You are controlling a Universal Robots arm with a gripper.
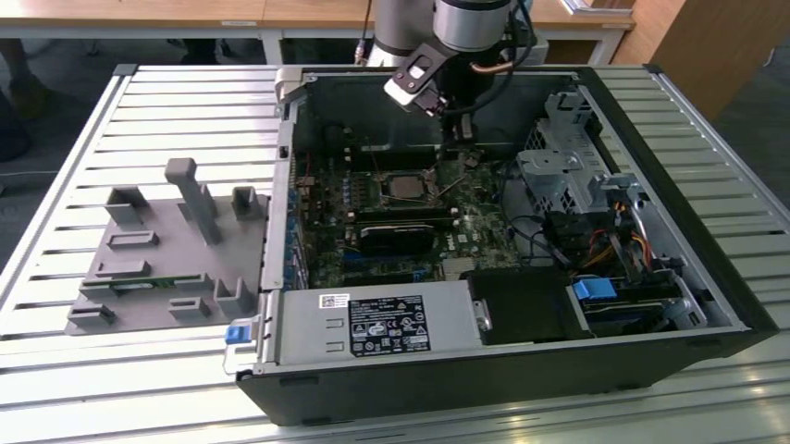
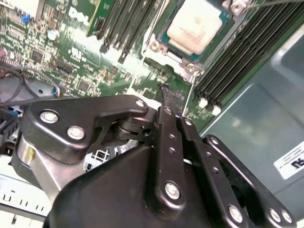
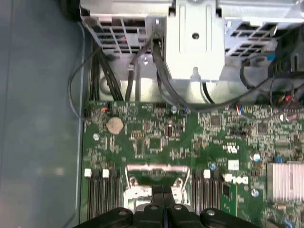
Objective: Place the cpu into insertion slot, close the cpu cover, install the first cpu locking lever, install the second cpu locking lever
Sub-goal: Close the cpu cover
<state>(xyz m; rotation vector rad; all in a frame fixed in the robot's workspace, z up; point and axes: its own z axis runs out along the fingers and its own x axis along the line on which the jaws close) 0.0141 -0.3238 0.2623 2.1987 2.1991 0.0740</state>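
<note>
We see the gripper point(image 2: 167, 94) closed w/ nothing in it near the cpu point(image 2: 197, 26), which we judge light, stiff, fragile: take by edges only.

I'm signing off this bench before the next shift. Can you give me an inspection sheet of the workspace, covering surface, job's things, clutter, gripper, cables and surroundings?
Surface: slatted metal table carrying an open computer case.
Job's things: cpu sits in the insertion slot. The cpu cover shows as a silvery frame along its edge; whether it is latched cannot be told.
Clutter: grey fixture tray on the table, at the exterior view's left of the case.
Gripper: gripper shut, nothing seen in it, tip over the green motherboard beside the slot.
Cables: black cables inside the case; coloured wires at its exterior view's right.
Surroundings: wooden desks behind the table.
</note>
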